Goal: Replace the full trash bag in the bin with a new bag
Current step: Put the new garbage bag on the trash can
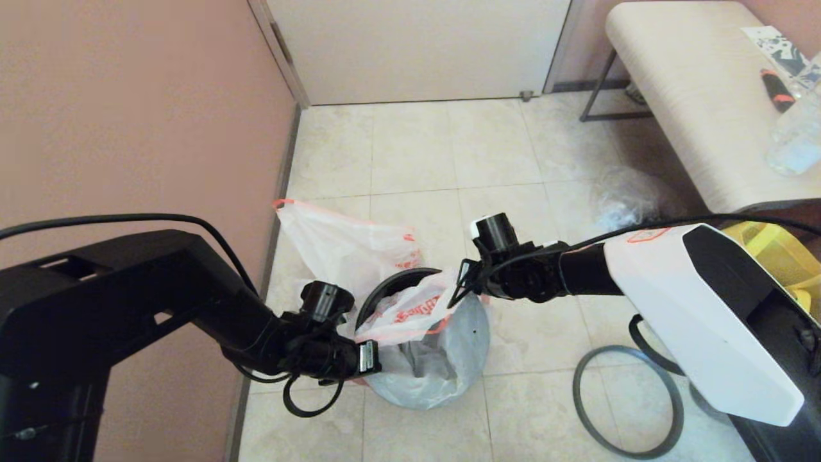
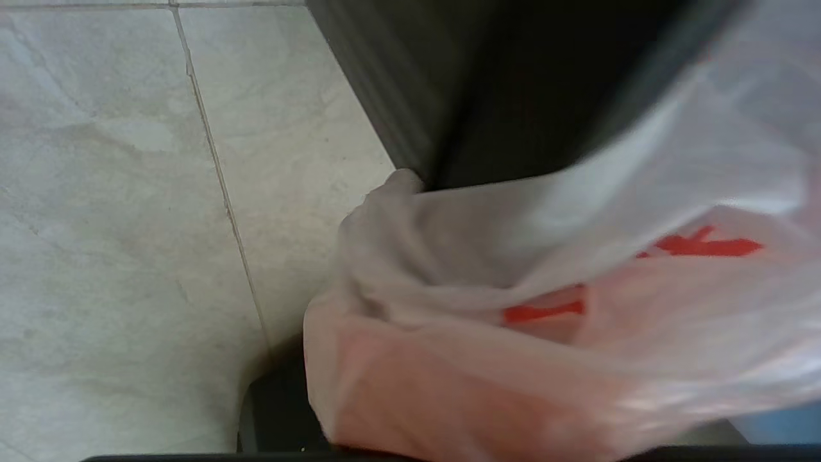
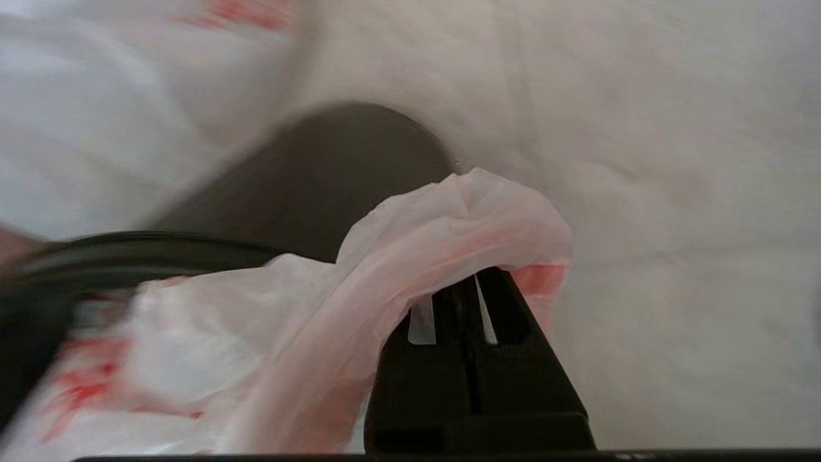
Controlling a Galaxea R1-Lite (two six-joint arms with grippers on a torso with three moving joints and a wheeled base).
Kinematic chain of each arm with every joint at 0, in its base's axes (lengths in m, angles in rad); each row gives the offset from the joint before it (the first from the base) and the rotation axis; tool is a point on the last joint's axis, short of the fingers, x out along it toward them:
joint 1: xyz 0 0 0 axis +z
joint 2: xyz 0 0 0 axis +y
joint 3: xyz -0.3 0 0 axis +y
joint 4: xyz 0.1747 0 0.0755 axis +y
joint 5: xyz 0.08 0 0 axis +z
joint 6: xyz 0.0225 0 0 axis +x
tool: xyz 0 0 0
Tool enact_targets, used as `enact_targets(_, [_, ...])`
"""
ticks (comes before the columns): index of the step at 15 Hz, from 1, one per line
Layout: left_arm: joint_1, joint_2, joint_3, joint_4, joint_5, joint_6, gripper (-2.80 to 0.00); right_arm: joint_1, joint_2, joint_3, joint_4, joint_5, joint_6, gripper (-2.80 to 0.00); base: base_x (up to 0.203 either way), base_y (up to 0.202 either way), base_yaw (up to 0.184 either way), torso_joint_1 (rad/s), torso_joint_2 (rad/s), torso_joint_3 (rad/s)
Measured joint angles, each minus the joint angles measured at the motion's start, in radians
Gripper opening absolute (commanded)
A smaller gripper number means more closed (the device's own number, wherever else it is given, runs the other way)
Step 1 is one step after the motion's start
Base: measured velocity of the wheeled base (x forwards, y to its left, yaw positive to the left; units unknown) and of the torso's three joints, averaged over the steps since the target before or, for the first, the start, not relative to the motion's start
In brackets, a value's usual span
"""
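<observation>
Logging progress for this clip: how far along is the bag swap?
Done: full bag out. In hand: left pincer and right pincer stretch the new bag over the bin. Left: refit the hoop lying on the floor.

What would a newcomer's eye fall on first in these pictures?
Mid-floor, both arms meet at the bin: the left gripper and right gripper each pinch an edge of the new bag, stretching it across the mouth. Behind it, by the pink wall, lies loose white plastic. The grey hoop lies on the tiles to the right.
</observation>
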State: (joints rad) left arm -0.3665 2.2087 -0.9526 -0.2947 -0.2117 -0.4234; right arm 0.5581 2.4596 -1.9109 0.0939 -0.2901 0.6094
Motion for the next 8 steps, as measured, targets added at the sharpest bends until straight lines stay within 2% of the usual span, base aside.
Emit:
enact_targets(3, [0.012,0.000,-0.008,-0.007,0.007,-0.040,-2.80,0.006,-0.047,0.076,0.018,-0.071,-0.001,-2.80,0.000,0.000,0.000,0.000,0.00,0.000])
enact_targets(8, [0.033,-0.005,-0.022,-0.065,0.055,-0.123,-2.80,0.021,-0.138,0.152,0.066,-0.078,0.000,-2.80,0.000,0.000,0.000,0.000,0.00,0.000])
